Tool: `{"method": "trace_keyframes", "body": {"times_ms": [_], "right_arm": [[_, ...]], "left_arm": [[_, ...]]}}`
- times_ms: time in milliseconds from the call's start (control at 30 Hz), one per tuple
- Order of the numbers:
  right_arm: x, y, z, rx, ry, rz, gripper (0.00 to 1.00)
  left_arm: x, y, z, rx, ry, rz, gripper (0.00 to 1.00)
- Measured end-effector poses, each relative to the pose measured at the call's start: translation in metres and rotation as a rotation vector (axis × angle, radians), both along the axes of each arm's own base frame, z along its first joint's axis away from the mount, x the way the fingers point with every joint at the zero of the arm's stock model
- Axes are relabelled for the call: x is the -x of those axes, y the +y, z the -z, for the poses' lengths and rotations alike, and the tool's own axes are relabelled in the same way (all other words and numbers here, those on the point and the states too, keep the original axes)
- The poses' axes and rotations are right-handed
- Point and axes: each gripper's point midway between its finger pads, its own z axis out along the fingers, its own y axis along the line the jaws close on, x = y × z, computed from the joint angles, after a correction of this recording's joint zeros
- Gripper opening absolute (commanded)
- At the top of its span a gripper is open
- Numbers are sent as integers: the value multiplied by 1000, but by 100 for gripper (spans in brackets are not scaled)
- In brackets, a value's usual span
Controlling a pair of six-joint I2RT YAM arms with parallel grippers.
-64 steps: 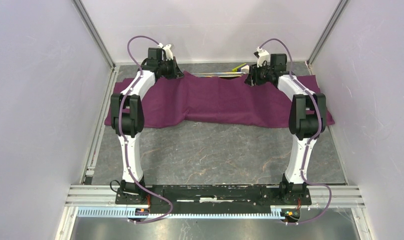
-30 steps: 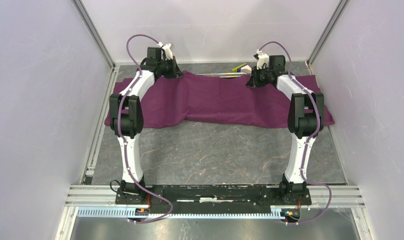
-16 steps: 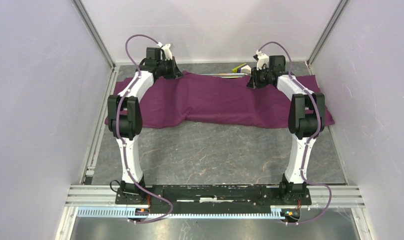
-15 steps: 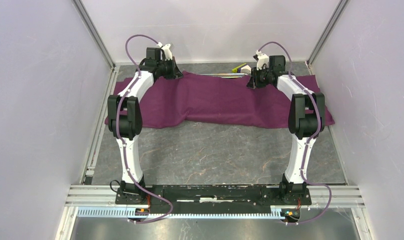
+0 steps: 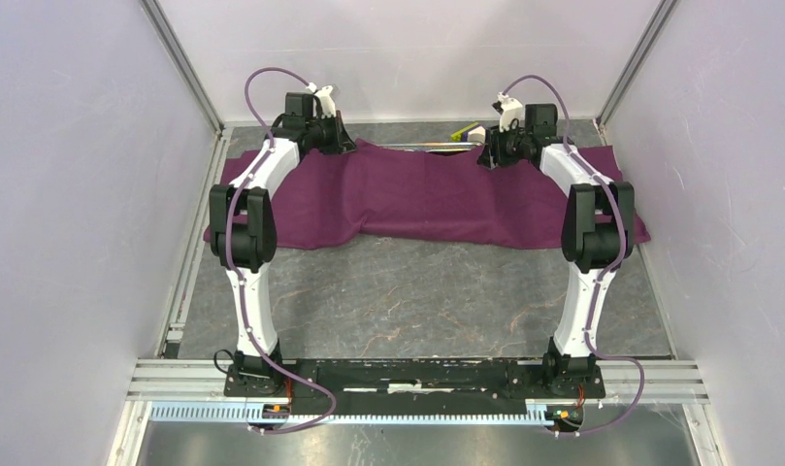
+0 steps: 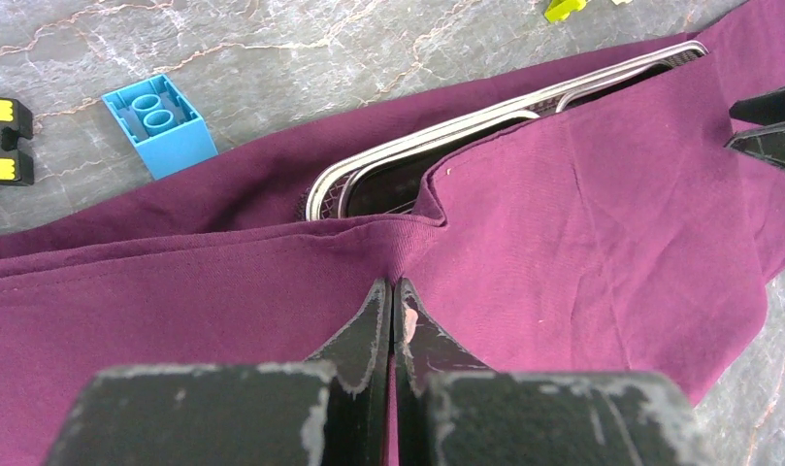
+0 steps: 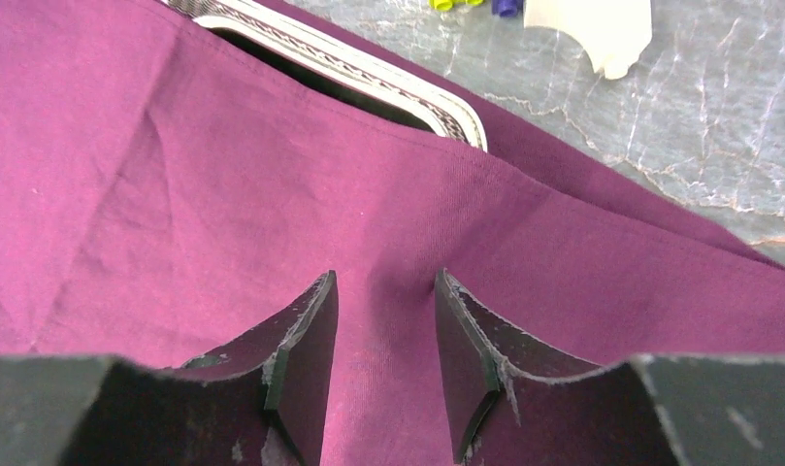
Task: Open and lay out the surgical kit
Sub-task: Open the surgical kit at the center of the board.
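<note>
Marble table (image 5: 417, 301), cloth (image 5: 427, 199) over tray (image 7: 349, 66); left gripper (image 6: 392, 287) pinching cloth, right gripper (image 7: 383, 282) agape astride fold. Unwrapping step; next likely right pinches, both peel.

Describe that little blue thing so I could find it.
Find the purple cloth across the far half of the table. Just past its far edge, on the left, sits a small block. Only it is bright blue, with two round studs on top.

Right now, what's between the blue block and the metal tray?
A strip of purple cloth lies between the blue block and the tray, seen in the left wrist view.
</note>
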Motion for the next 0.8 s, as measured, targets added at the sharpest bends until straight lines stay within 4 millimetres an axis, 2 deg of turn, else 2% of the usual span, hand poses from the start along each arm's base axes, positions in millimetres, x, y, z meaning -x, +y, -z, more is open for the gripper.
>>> {"method": "trace_keyframes", "body": {"times_ms": [200, 433, 800], "right_arm": [[-7, 2, -18, -11, -49, -10, 43], [-7, 1, -17, -4, -53, -12, 45], [-11, -1, -18, 14, -62, -9, 42]], "left_arm": [[0, -1, 0, 0, 0, 1, 2], [0, -1, 0, 0, 0, 1, 2], [0, -1, 0, 0, 0, 1, 2]]}}
